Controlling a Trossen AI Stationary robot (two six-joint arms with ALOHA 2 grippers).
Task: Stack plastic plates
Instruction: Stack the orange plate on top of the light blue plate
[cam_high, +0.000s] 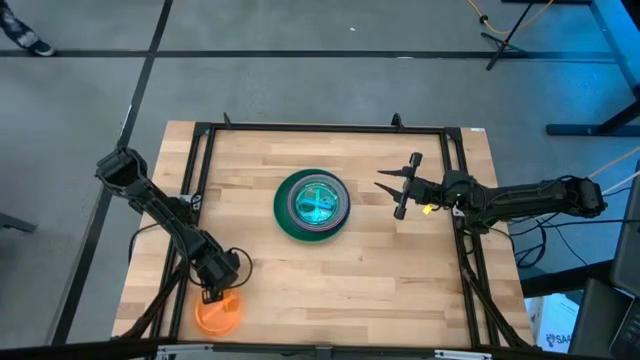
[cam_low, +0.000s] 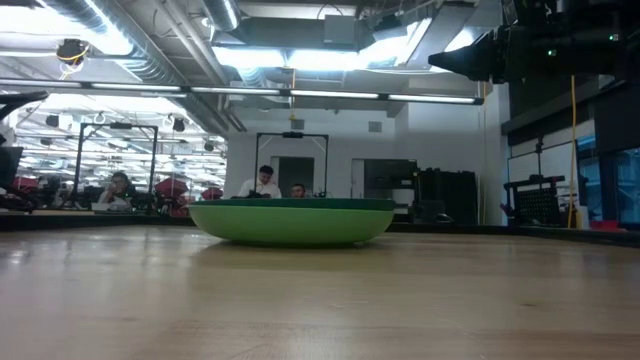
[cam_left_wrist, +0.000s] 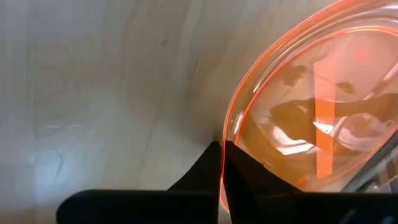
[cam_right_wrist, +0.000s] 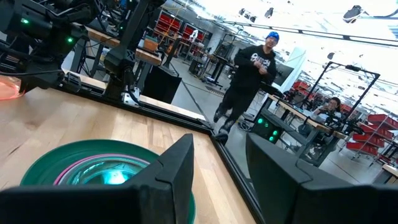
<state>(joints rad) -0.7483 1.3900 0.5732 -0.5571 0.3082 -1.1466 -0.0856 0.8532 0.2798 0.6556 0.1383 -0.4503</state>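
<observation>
At the table's near left corner, the left gripper (cam_high: 212, 292) is clamped on the rim of one translucent orange plate (cam_high: 217, 314). In the left wrist view its two dark fingers (cam_left_wrist: 239, 180) meet tight on the plate's edge, pinching the thin lip between them. The orange plate lies just on the near side of the gripper, close to the table (cam_high: 400, 290) front edge, and bare wood runs off beyond it towards the middle.

Well away from that gripper, near the table's centre, stands one stack of plates (cam_high: 312, 205): a dark green plate at the bottom, with a pink-edged ring and a teal centre showing inside it. How many plates the stack holds cannot be counted. In the low view it sits flat, with clear wood all round.

To the right, the right gripper (cam_high: 389, 191) hangs above the table with its fingers spread apart and nothing between them. The stack is just beyond its fingertips, not touching. A black frame rail (cam_high: 463, 200) runs behind this gripper along the table's right side.
</observation>
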